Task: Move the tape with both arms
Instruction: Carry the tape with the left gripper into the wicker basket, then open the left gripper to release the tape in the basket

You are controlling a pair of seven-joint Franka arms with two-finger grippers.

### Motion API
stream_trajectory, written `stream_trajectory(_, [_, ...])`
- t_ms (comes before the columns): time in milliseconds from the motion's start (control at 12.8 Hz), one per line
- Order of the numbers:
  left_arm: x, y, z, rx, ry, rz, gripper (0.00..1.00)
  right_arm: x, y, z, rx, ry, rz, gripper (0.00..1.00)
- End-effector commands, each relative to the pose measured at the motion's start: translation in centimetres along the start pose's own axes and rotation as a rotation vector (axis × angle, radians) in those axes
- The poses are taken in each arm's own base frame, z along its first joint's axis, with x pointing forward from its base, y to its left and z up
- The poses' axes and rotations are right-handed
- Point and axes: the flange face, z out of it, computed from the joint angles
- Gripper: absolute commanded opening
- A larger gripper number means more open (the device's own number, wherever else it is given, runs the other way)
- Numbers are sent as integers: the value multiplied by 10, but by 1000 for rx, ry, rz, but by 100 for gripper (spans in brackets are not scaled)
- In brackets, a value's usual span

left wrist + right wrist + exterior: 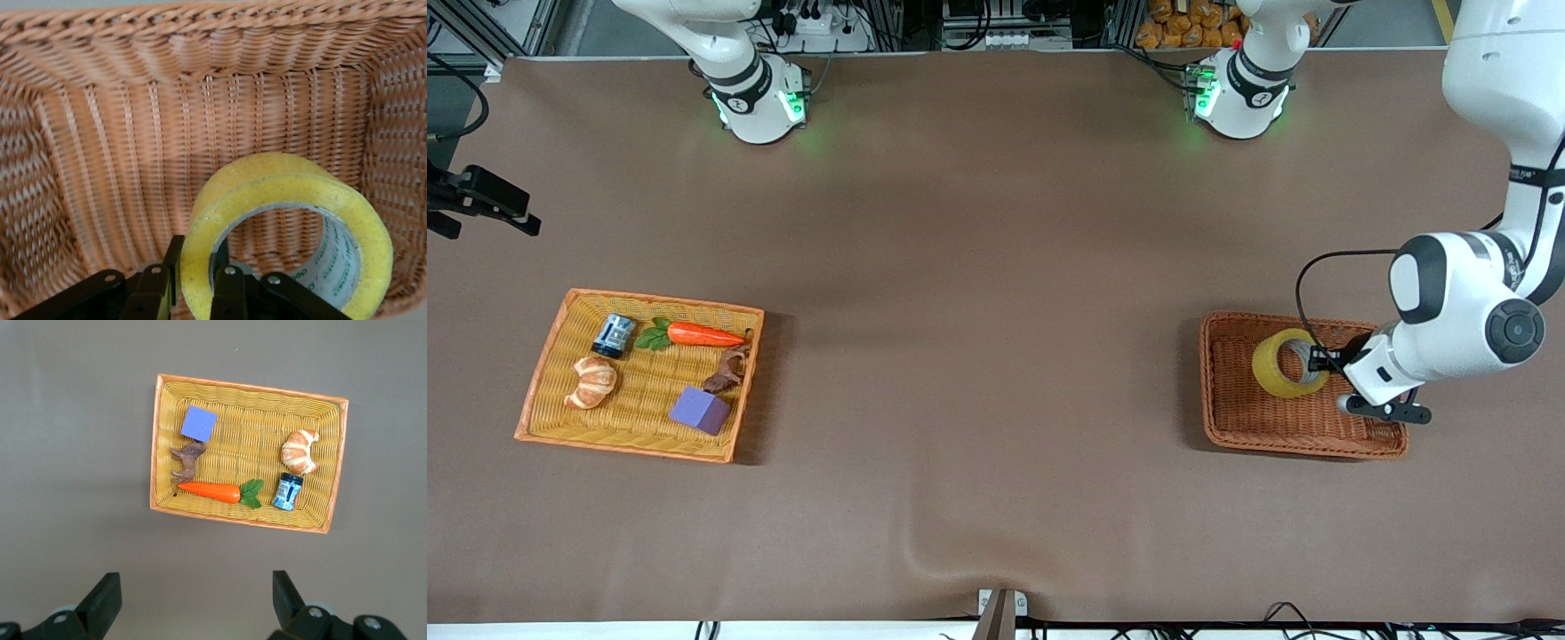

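The tape point(1267, 364), a yellowish ring with a grey-white core, is tilted up on edge inside the brown wicker basket point(1227, 418) at the left arm's end of the table. My left gripper point(1319, 360) is shut on the ring's wall, one finger inside the core and one outside. In the left wrist view the tape point(280, 180) fills the foreground between the left gripper's point(199, 257) fingers, with the basket point(133, 133) around it. My right gripper point(197, 590) is open and empty, high over bare table beside the yellow basket point(157, 447); its fingers show at the left edge of the front view.
The yellow basket point(551, 391) at the right arm's end holds a croissant point(592, 381), a carrot point(704, 335), a purple cube point(699, 409), a blue can point(614, 335) and a brown figure point(727, 372). My black right gripper point(480, 200) juts in at that end.
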Motion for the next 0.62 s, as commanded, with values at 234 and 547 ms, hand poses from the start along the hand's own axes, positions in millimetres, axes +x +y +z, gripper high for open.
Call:
stream_trajectory(234, [29, -5, -34, 5, 64, 77, 100, -17, -3, -11, -3, -43, -14, 100])
stream_trajectory(547, [13, 37, -131, 31, 122, 19, 100, -21, 0, -17, 12, -37, -4, 100])
